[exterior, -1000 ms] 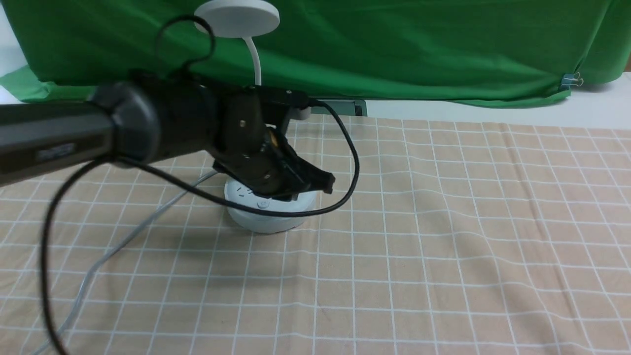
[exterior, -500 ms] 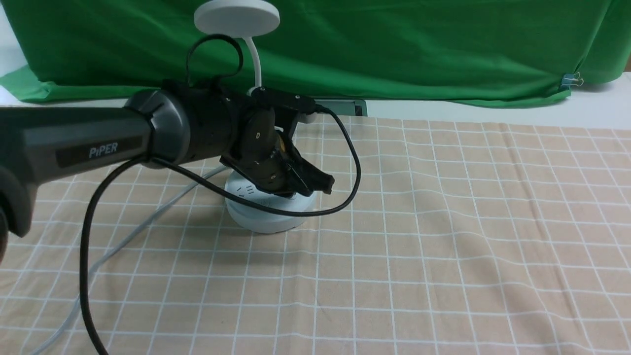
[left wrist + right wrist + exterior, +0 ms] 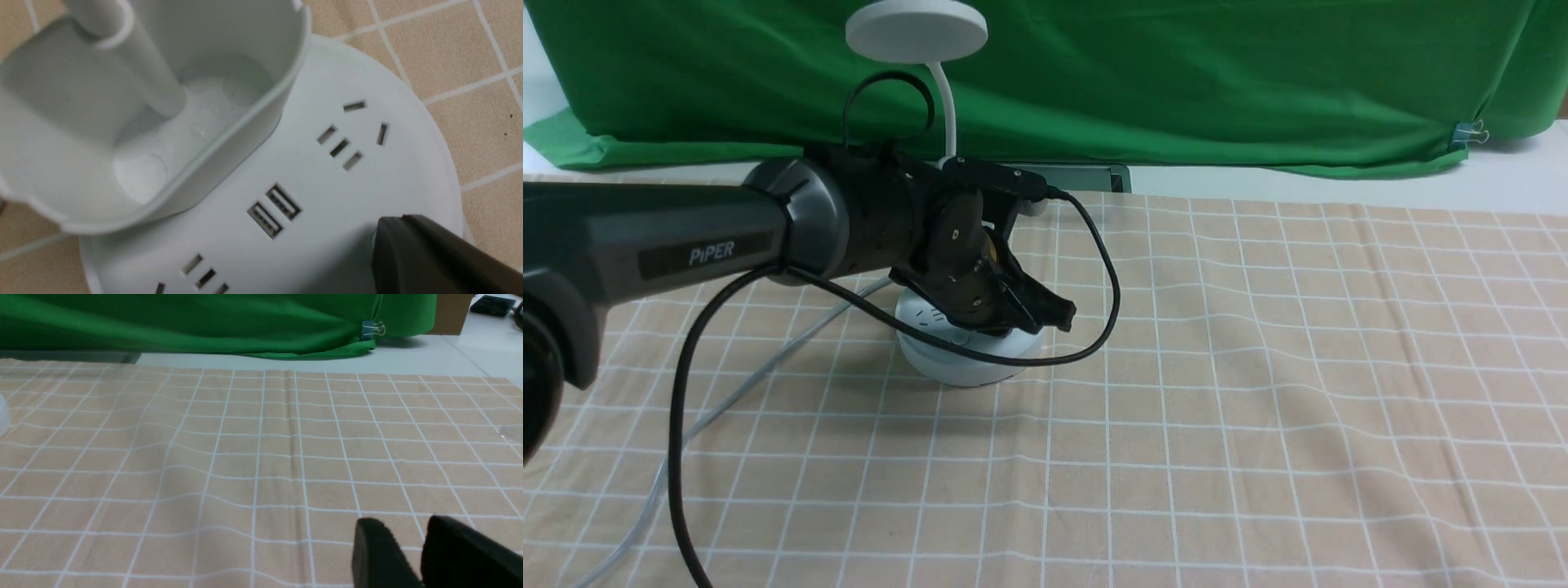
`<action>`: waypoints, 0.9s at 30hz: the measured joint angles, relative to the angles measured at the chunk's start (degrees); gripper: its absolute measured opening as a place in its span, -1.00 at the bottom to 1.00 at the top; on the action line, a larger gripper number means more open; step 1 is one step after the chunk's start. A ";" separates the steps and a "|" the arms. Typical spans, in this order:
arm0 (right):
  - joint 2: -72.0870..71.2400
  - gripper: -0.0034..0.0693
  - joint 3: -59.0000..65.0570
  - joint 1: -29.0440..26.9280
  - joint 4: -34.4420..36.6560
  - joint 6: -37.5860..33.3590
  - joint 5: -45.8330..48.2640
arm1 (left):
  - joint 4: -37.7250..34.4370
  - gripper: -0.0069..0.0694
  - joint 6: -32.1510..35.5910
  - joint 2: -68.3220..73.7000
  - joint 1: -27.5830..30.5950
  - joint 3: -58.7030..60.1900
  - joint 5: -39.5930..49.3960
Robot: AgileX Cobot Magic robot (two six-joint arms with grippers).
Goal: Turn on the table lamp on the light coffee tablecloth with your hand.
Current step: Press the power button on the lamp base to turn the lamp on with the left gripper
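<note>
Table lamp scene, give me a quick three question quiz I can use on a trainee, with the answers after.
1. True or false: the left gripper is over the round base of the table lamp.
2. In the left wrist view, what sits on the base between the two groups of socket slots? A) two USB ports B) a coin C) a key
3. Fill in: the backdrop cloth behind the tablecloth is ____.
Key: 1 true; 2 A; 3 green.
</note>
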 joint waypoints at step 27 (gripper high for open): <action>0.00 -0.25 0.00 0.00 0.00 0.00 0.01 | 1.25 -0.82 -2.39 -0.24 0.00 -0.07 -2.03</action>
